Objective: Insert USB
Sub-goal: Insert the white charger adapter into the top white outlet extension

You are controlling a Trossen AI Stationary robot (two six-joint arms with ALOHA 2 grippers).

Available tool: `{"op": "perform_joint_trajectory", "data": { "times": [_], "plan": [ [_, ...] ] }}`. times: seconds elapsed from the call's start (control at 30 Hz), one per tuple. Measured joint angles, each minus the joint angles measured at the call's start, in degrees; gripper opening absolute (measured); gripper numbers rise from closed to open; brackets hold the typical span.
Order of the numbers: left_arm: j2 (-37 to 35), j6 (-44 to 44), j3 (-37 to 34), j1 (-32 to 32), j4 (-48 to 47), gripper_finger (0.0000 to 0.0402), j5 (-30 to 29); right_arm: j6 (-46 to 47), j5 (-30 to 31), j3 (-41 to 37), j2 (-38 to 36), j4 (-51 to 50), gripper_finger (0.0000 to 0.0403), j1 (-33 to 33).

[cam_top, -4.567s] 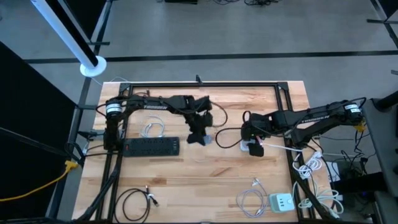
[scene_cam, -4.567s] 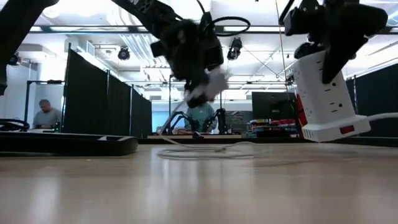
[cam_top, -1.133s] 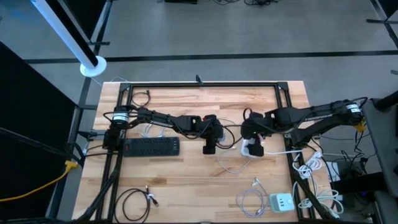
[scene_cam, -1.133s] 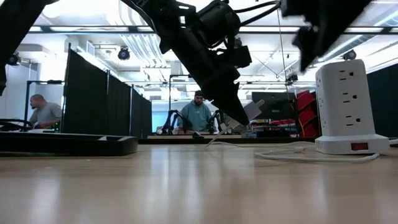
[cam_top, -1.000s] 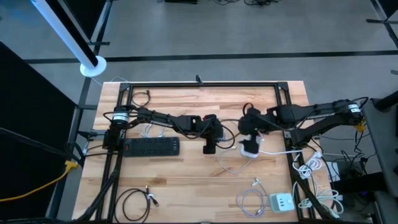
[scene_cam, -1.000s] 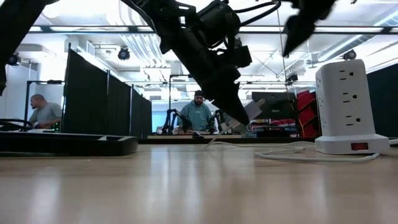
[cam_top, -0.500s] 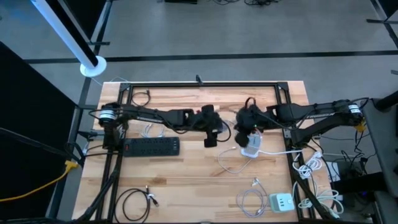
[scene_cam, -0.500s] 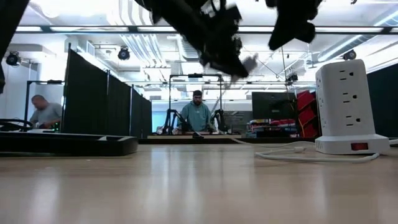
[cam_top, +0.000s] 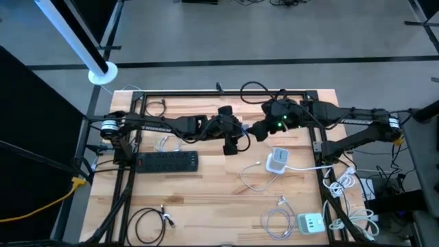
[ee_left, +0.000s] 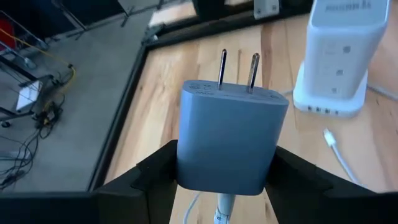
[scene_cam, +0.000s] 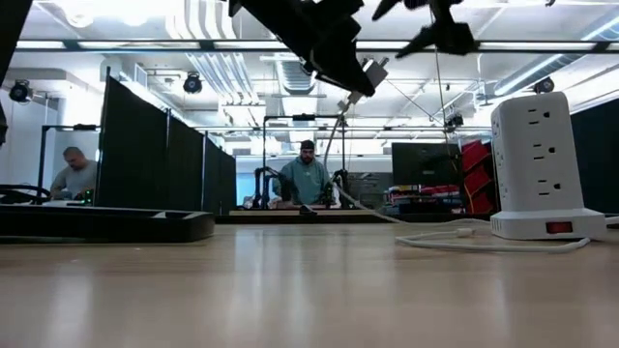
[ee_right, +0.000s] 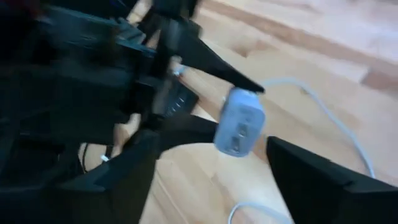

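Observation:
A grey-white wall charger with two prongs is lifted over the table's middle, with my left gripper shut on it. A white cable hangs from the charger's near end to the table. The cable's loose plug end lies beside the white power tower, which stands upright on its base. My right gripper hovers open just right of the charger, touching nothing. It is up high in the low view. My left gripper pinches the charger's body between its two fingers, one on each opposite side, at the end where the cable comes out. The prongs point away from the gripper, toward the table's right. The charger is lifted clear, and its cable hangs slack below.
A black power strip lies left of centre. Coiled cables and a small white multi-plug lie near the front edge. A black frame rail runs along the far edge. People sit in the room beyond.
My left gripper has risen with the charger and gone toward the far edge, drawing the cable up off the table. My right gripper has left the power tower, going up and toward the far left until it is next to the charger. The tower was held tilted off the table and has been set down upright.

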Motion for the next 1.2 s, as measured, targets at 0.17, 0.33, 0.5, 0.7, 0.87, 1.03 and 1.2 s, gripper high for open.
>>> {"op": "perform_joint_trajectory", "data": {
  "times": [0.17, 0.33, 0.5, 0.7, 0.87, 1.03, 1.2],
  "plan": [
    [-0.5, 0.0, 0.0, 0.0, 2.4, 0.0195, 0.1, 0.3, -0.5, 0.0, 4.1, 2.3, 0.0332, -0.1],
    [-0.6, 0.1, 0.0, -0.3, 0.9, 0.0195, 0.1, 1.6, 0.1, 0.2, 7.4, 5.2, 0.0305, -0.3],
    [-1.8, 0.2, 0.0, -0.3, -0.5, 0.0195, 0.0, 3.4, 2.7, 0.2, 7.2, 5.7, 0.0179, -0.8],
    [-3.6, 3.2, 0.0, -0.3, -0.5, 0.0195, -1.1, 3.0, 2.3, 0.2, 6.3, 7.2, 0.0119, -1.4],
    [-5.3, 5.0, 0.0, -0.2, -1.0, 0.0194, 1.6, 1.6, 0.8, 0.3, 4.5, 7.4, 0.0119, -1.8],
    [-7.6, 5.1, 0.0, -0.3, -1.0, 0.0193, 4.0, -0.5, -1.5, 0.4, 2.5, 8.2, 0.0119, -1.8],
    [-10.2, 3.7, 0.0, -0.1, -1.6, 0.0193, 8.7, -2.6, -4.1, 0.4, 1.3, 11.4, 0.0119, -1.8]
  ]
}}
